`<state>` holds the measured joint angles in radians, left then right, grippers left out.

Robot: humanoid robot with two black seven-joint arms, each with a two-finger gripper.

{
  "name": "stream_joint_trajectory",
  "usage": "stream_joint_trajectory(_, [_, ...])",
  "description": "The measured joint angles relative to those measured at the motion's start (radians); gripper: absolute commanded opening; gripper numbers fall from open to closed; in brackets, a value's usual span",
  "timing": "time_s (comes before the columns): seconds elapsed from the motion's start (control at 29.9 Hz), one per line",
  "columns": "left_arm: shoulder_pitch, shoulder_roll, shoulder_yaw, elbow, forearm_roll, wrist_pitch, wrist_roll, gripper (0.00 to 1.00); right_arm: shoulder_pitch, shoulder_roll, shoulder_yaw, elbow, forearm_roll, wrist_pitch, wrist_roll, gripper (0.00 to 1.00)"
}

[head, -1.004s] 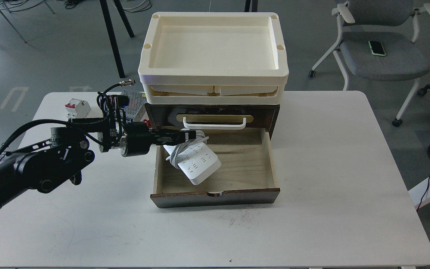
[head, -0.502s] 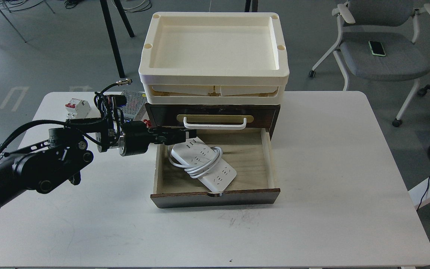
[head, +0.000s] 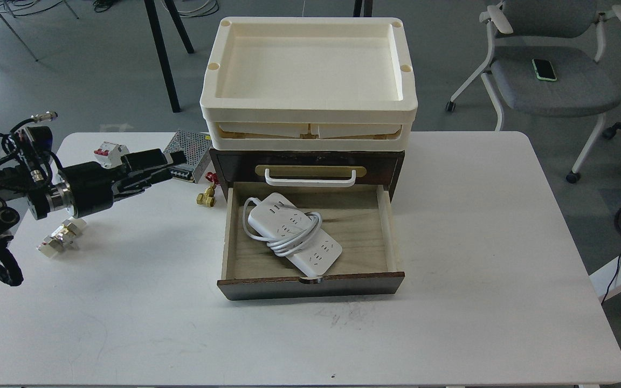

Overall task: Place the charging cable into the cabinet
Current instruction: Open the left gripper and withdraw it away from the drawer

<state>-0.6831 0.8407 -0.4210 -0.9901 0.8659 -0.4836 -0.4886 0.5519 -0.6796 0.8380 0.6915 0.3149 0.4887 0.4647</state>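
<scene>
The charging cable (head: pixel 294 235), a white power strip with its cord coiled around its middle, lies flat and diagonal inside the pulled-out pale wood drawer (head: pixel 310 284) of the dark brown cabinet (head: pixel 235 166). My left gripper (head: pixel 173 164) is to the left of the cabinet, above the table, clear of the drawer. Its fingers are apart and hold nothing. My right gripper is out of view.
Stacked cream trays (head: pixel 308 110) sit on top of the cabinet. A white-and-red circuit breaker (head: pixel 110 153), a perforated metal power supply box (head: pixel 186 155), a brass fitting (head: pixel 206 197) and a small white part (head: pixel 62 237) lie at the table's left. A chair (head: pixel 550 81) stands at the back right.
My left gripper let go of the power strip, which dropped flat into the drawer. The arm then drew back to the left, out of the drawer.
</scene>
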Motion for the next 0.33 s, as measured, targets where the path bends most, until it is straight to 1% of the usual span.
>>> stream_joint_trajectory(0.1, [0.000,0.031,-0.035,0.004,-0.315,-0.005,0.000,0.83,0.000,0.008,0.038,0.053,0.000,0.000,0.002,1.00])
stream_joint_trajectory(0.2, [-0.007,0.033,-0.097,0.046,-0.593,-0.005,0.000,0.83,-0.002,0.027,0.067,0.086,0.001,0.000,0.003,1.00])
stream_joint_trajectory(0.33, [-0.011,-0.016,-0.165,0.106,-0.749,-0.005,0.000,0.83,-0.003,0.040,0.077,0.131,0.001,0.000,0.003,1.00])
